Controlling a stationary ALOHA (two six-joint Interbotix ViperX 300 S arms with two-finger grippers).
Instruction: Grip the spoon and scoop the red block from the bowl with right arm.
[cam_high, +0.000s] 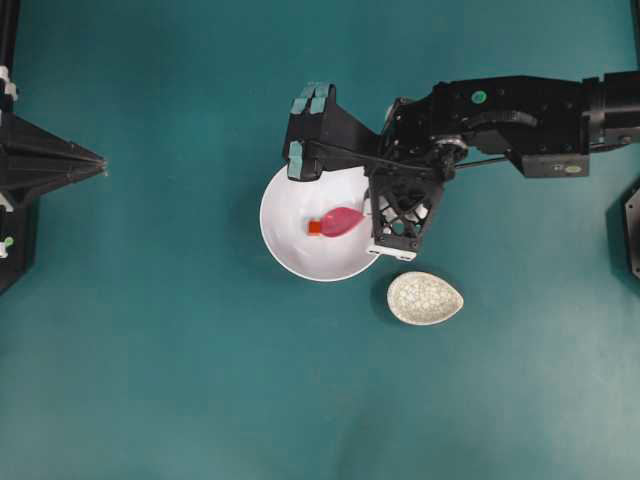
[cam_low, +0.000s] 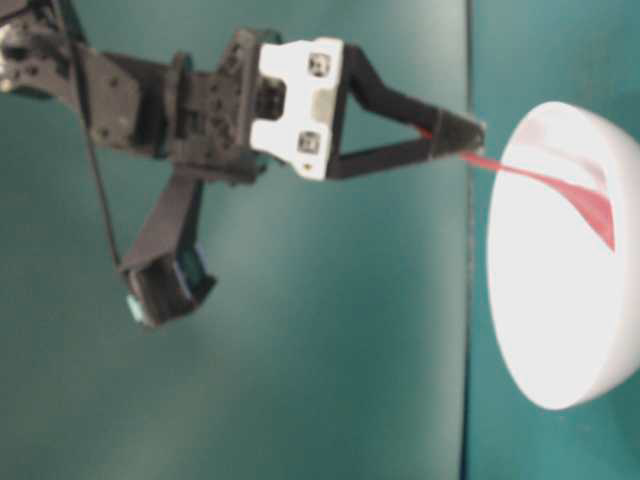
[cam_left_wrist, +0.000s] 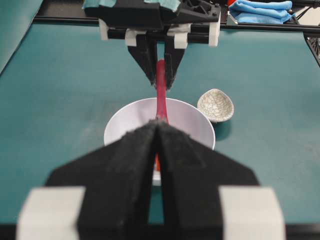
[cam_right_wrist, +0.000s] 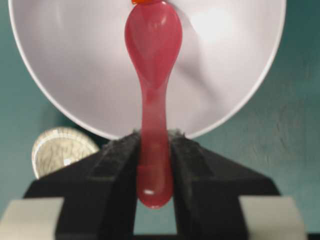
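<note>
In the right wrist view the red block (cam_right_wrist: 145, 1) is cut off by the top edge, just beyond the spoon (cam_right_wrist: 152, 90) tip. The bowl (cam_right_wrist: 75, 75) is clipped there too. In the left wrist view the left gripper (cam_left_wrist: 156, 165) hides the bowl's near rim.

My work surface: teal-green table (cam_high: 150, 350). White bowl (cam_high: 290, 245) sits on it near middle. Small crackle-patterned dish (cam_high: 425, 298) just beside bowl. Blue cloth (cam_left_wrist: 260, 10) at far edge.
</note>
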